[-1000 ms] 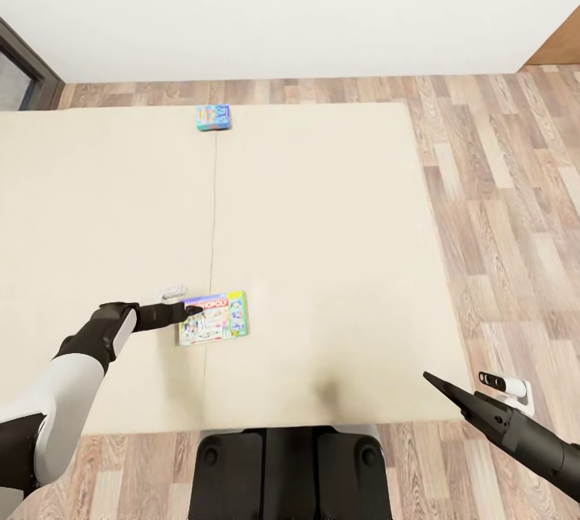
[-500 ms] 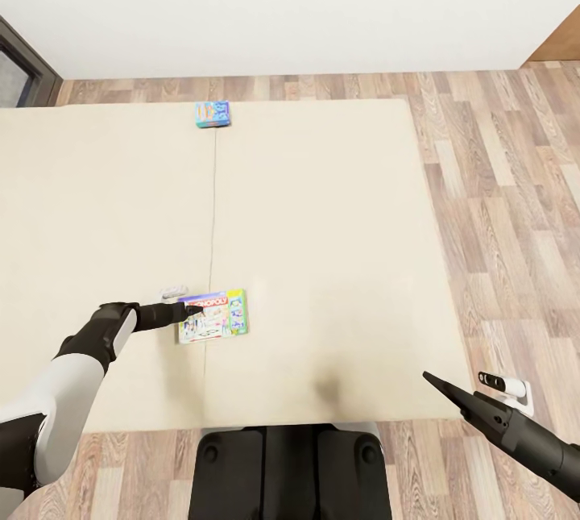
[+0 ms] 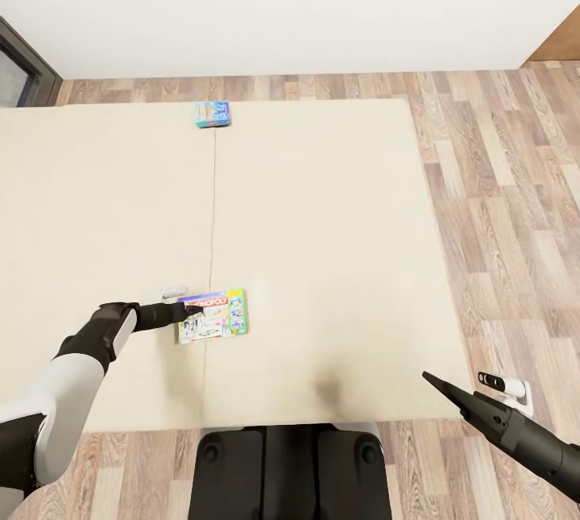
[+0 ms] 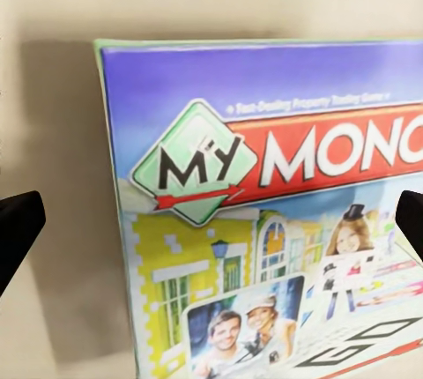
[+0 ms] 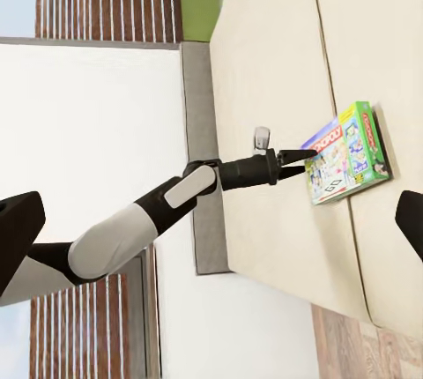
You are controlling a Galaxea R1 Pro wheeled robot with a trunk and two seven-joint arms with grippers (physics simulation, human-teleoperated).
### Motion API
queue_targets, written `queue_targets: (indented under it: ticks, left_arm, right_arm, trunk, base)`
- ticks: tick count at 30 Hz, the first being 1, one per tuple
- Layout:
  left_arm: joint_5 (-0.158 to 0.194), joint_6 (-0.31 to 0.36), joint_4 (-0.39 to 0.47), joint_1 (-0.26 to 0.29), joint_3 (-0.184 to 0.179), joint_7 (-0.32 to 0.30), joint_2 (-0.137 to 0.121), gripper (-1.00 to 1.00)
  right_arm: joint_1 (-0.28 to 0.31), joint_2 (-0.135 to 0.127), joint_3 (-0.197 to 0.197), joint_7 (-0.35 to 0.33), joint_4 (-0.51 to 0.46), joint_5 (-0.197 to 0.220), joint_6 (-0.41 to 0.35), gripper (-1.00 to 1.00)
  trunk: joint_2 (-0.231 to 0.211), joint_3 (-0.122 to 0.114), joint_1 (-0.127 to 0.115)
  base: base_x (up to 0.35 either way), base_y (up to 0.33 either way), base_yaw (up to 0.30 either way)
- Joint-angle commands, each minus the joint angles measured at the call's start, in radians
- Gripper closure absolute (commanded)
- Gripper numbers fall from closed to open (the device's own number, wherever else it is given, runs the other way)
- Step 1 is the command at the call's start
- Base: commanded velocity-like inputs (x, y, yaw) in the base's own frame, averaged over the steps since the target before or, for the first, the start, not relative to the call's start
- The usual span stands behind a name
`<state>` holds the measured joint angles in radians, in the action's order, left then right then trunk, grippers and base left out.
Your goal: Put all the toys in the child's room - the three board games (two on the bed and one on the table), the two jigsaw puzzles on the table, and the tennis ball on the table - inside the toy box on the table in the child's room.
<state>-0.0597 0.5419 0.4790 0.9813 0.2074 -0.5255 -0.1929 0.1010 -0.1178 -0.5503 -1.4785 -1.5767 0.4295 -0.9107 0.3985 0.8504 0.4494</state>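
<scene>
Left gripper [image 3: 193,311]: I see its fingers spread apart, tips at the Monopoly box's edge, not gripping.
Right gripper [image 3: 431,380]: hangs past the bed's near corner; I can't tell its state.
Monopoly box [image 3: 213,316]: flat on the bed [image 3: 322,230], near me.
Blue game box [image 3: 213,114]: at the far edge.

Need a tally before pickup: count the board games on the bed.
2. The Monopoly box lies near the bed's front edge, at the left tool. The small blue box sits at the far edge. Nothing on the bed looks big enough to hide another.
</scene>
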Motion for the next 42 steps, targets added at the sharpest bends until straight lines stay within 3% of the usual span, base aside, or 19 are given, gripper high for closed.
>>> queue_targets:
  ticks: [1,31,42]
  left_arm:
    - [-0.006,0.007,0.001,0.0,0.007,-0.007,0.001,-1.0]
    - [-0.006,0.007,0.001,0.0,0.007,-0.007,0.0,-1.0]
    - [-0.006,0.007,0.001,0.0,0.007,-0.007,0.0,-1.0]
  right_arm:
    - [0.0,0.0,0.0,-0.001,0.0,0.002,-0.01,-1.0]
    - [0.001,0.0,0.001,-0.001,0.0,0.002,-0.01,-1.0]
    - [0.001,0.001,0.001,0.0,0.0,0.002,-0.01,-1.0]
  trunk:
    - [0.002,0.001,0.001]
    - [0.002,0.001,0.001]
    - [0.002,0.001,0.001]
  base:
    - [0.0,0.0,0.0]
    - [0.0,-0.089,0.0]
    - [0.0,-0.193,0.0]
